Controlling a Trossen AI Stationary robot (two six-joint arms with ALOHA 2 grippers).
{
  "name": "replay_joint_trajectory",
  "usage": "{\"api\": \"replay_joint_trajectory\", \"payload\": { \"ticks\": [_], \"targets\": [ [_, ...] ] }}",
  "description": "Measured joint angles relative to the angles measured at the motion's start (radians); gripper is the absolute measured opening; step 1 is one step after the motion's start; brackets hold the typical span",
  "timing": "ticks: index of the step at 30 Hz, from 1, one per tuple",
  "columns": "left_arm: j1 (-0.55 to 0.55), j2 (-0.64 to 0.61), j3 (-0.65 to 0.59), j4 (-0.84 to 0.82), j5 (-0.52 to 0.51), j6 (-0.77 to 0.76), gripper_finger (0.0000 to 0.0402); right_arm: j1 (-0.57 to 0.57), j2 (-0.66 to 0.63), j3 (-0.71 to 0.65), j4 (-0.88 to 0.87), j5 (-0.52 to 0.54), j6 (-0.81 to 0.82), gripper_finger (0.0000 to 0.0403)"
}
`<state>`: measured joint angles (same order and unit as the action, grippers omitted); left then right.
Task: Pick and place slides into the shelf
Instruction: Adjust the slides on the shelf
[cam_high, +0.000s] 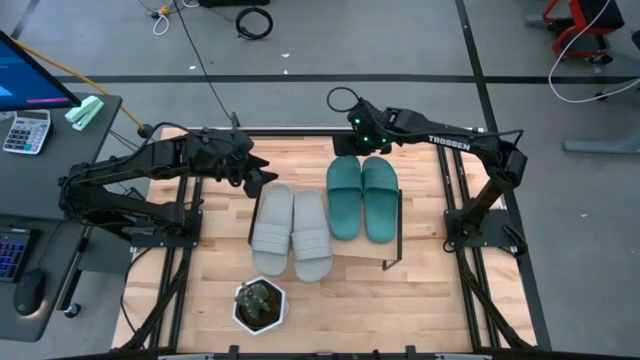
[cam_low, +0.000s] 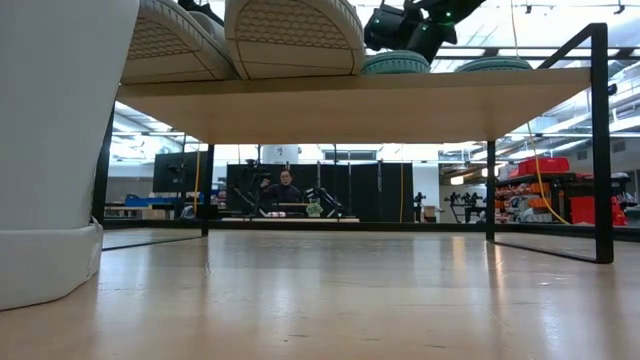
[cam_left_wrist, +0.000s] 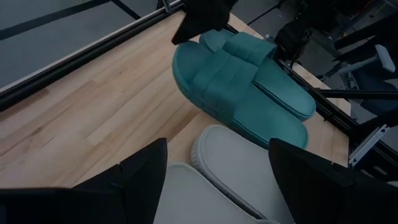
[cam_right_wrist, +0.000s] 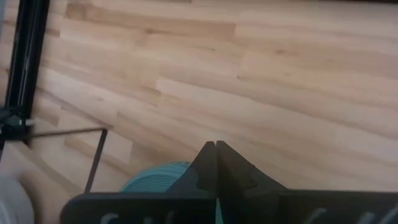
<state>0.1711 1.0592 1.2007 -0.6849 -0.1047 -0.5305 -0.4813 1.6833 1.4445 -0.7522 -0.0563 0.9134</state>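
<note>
Four slides lie soles down on the shelf (cam_low: 350, 105), a light board on black wire legs. The grey pair (cam_high: 290, 232) is on the left and its near ends (cam_low: 290, 35) overhang the board's front edge. The teal pair (cam_high: 362, 198) lies to the right. My left gripper (cam_high: 262, 180) hovers open over the far end of the grey pair (cam_left_wrist: 236, 186), touching nothing. My right gripper (cam_high: 352, 142) is shut and points steeply down at the far end of the left teal slide (cam_right_wrist: 155, 177). My right gripper's shut fingers (cam_left_wrist: 199, 22) come slanting down from the far side, at the far end of the left teal slide (cam_left_wrist: 186, 59). I cannot tell whether the tips touch it. The slide lies flat on the shelf.
A white pot with a plant (cam_high: 260, 305) stands on the table near its front edge, left of centre. It fills the left of the low view (cam_low: 50, 150). A desk with a calculator (cam_high: 25, 130) stands left of the table. A person (cam_low: 285, 188) sits far behind.
</note>
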Motion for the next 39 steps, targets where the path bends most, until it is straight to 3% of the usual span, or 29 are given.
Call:
{"api": "replay_joint_trajectory", "payload": {
  "ticks": [12,16,25,39],
  "targets": [
    [0.0,0.0,0.0,0.0,0.0,0.0,0.0286,0.019,-0.007,0.0,-0.007,0.015,0.001,0.0],
    [0.0,0.0,0.0,0.0,0.0,0.0,0.0286,0.0,-0.019,0.0,-0.019,0.066,-0.024,0.0],
    [0.0,0.0,0.0,0.001,-0.003,0.0,0.0286,-0.04,-0.046,0.002,-0.196,0.144,-0.052,0.0],
    [0.0,0.0,0.0,0.001,-0.023,0.003,0.0286,-0.001,-0.05,0.002,-0.281,0.13,-0.025,0.0]
  ]
}}
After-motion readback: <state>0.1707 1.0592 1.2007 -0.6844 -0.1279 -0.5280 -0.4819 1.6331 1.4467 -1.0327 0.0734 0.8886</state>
